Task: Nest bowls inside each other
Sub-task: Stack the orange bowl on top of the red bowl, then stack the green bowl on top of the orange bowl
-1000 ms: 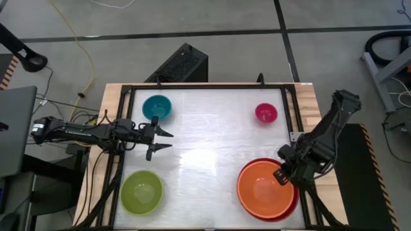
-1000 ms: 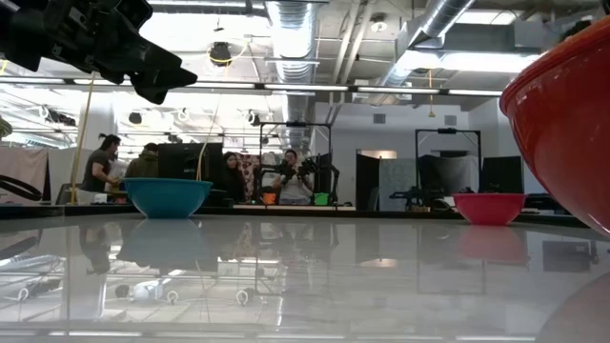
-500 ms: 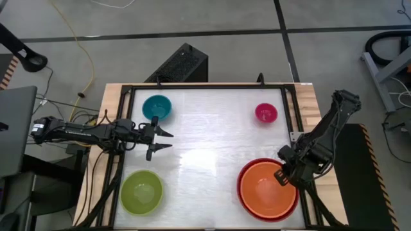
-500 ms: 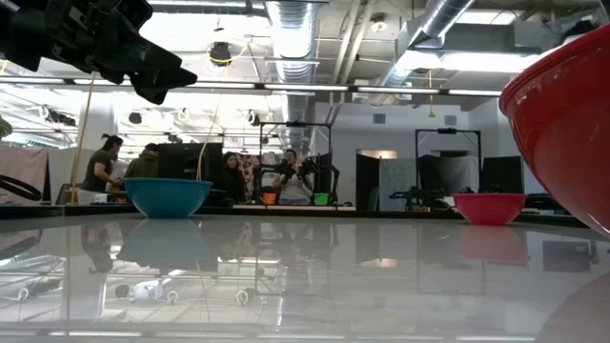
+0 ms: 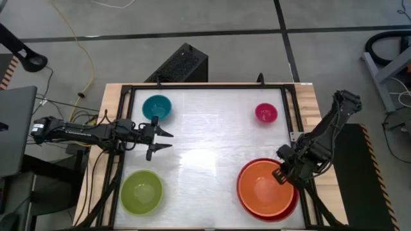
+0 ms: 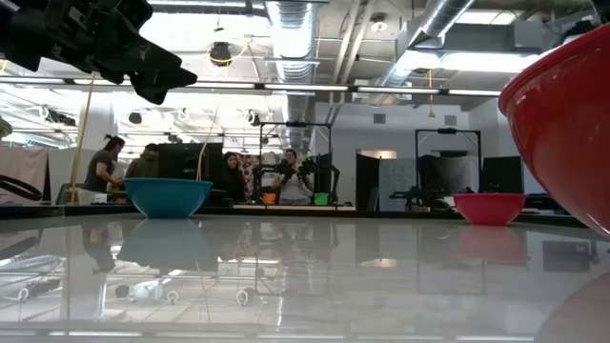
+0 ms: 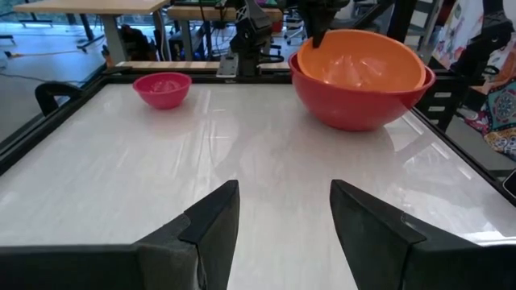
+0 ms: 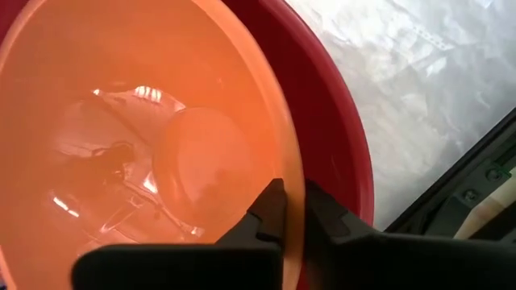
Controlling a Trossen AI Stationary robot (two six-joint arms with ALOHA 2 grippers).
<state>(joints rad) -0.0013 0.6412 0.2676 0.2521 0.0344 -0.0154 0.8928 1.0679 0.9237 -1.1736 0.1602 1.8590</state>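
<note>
The orange bowl point(image 5: 263, 189) sits inside the red bowl point(image 5: 284, 217) at the table's near right; both show in the left wrist view too, orange bowl point(image 7: 359, 56) in red bowl point(image 7: 355, 101). My right gripper point(image 5: 281, 173) stands over the orange bowl's rim, shut on it. A teal bowl point(image 5: 157, 107) stands at the far left, a pink bowl point(image 5: 266, 113) at the far right, a lime green bowl point(image 5: 141, 192) at the near left, each on its base. My left gripper point(image 5: 168, 140) hovers open at the left edge, between the teal and green bowls. My right gripper point(image 8: 296, 211) has the orange bowl's rim point(image 8: 292, 173) between its fingers, on the bowl's right side. One finger point(image 8: 270, 211) is inside the bowl and one point(image 8: 324, 216) outside, between the orange wall and the red bowl point(image 8: 322, 105). The fingers come from above, pointing steeply down. The orange bowl rests in the red bowl.
A black frame point(image 5: 192, 87) runs round the white tabletop. The middle of the table lies bare between the bowls. Beyond the far edge the low view shows people point(image 6: 286, 176) and benches in the room.
The orange bowl has rocked a little inside the red bowl, held by its rim, and sits now lower than it did a second ago. My right gripper has stayed at the rim.
</note>
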